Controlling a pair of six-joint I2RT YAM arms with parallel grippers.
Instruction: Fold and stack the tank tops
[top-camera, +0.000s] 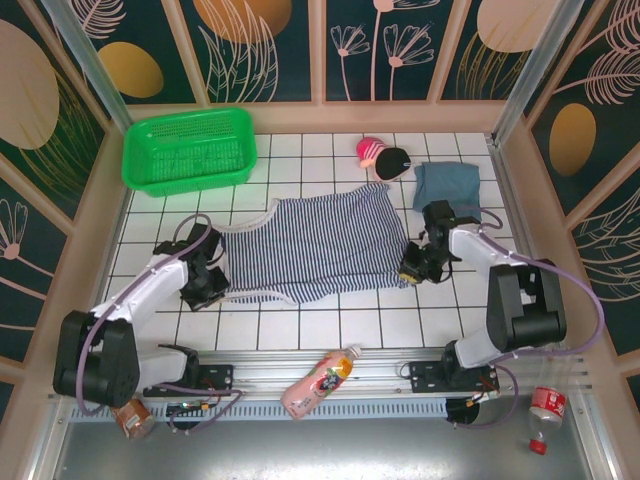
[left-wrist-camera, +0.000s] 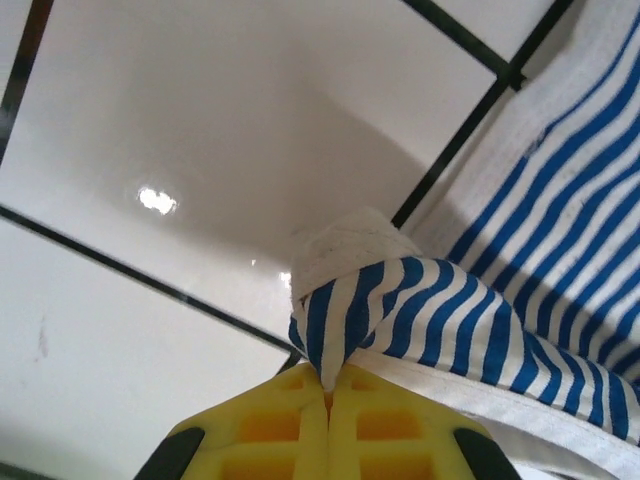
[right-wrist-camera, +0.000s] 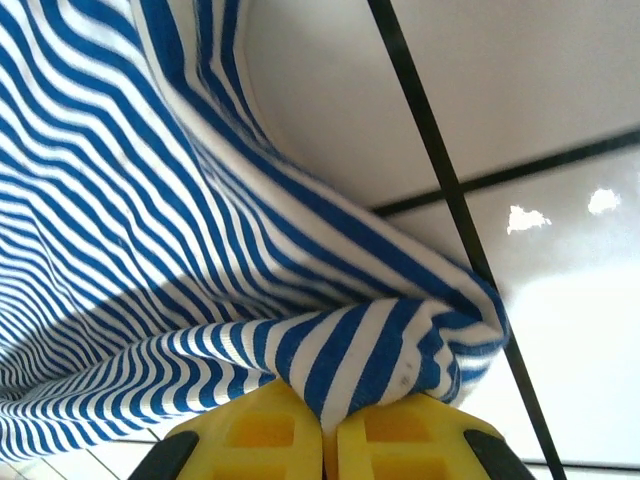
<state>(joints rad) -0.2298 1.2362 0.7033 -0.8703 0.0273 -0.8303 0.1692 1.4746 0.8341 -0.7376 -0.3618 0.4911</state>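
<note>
Striped tank top (top-camera: 320, 245) flat on tabletop (top-camera: 330, 325), long axis running gripper to gripper. Left gripper (top-camera: 212, 280) clamped on its left end, right gripper (top-camera: 412, 265) clamped on right near corner. Blue-grey tank top (top-camera: 447, 186) folded, just beyond right gripper.

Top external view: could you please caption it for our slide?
The left gripper and right gripper pinch opposite ends of the striped tank top.

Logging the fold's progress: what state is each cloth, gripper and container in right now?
striped tank top: spread flat, unfolded, pinched at both ends.
blue-grey tank top: folded, lying far right.
left gripper: shut on striped tank top.
right gripper: shut on striped tank top.
green basket: upright.
drink bottle: lying on its side.
</note>
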